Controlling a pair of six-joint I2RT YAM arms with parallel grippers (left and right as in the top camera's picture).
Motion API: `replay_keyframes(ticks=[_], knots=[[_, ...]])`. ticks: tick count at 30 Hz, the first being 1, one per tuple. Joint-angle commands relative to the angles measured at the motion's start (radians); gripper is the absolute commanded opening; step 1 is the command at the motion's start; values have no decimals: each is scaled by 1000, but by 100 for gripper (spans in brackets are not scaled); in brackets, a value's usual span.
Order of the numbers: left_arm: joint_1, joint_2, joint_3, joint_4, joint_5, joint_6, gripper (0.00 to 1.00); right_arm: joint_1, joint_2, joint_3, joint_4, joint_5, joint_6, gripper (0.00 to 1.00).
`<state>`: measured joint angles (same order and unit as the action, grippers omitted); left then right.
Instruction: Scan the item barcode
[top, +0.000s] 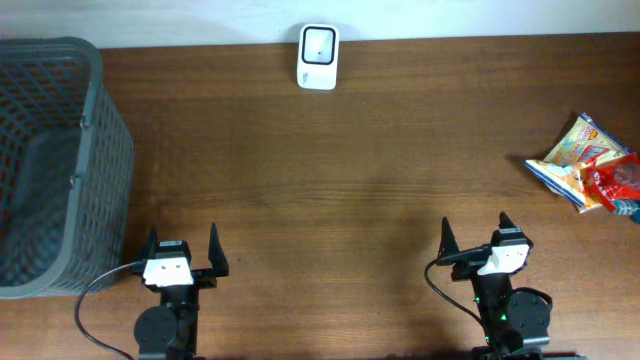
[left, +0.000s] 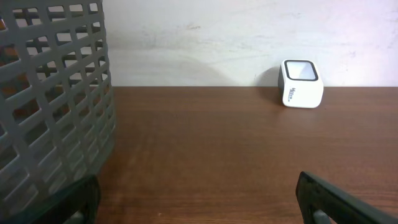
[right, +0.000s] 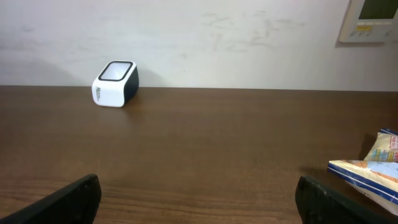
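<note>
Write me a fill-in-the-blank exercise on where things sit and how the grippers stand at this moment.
1. The grey basket stands on the robot's ____ side of the table.
2. The scanner at the far edge is ____ in colour.
3. The left gripper and the right gripper both have their jaws ____.
4. The snack packets lie at the table's ____ edge.

Missing words: left; white; open; right.

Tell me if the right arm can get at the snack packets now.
Probably yes: the right gripper stands open and empty, the snack packets lie on its side, and only bare table lies between them.
</note>
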<state>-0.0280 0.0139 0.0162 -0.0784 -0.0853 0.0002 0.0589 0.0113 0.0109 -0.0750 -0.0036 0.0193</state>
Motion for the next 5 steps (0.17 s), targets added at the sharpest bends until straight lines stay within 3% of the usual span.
replay_keyframes(ticks=[1, 5], knots=[[-5, -9, -7, 2, 11, 1, 98, 6, -6, -5, -7, 16, 4, 99], [-5, -9, -7, 2, 11, 1, 99, 6, -6, -5, -7, 16, 4, 99]])
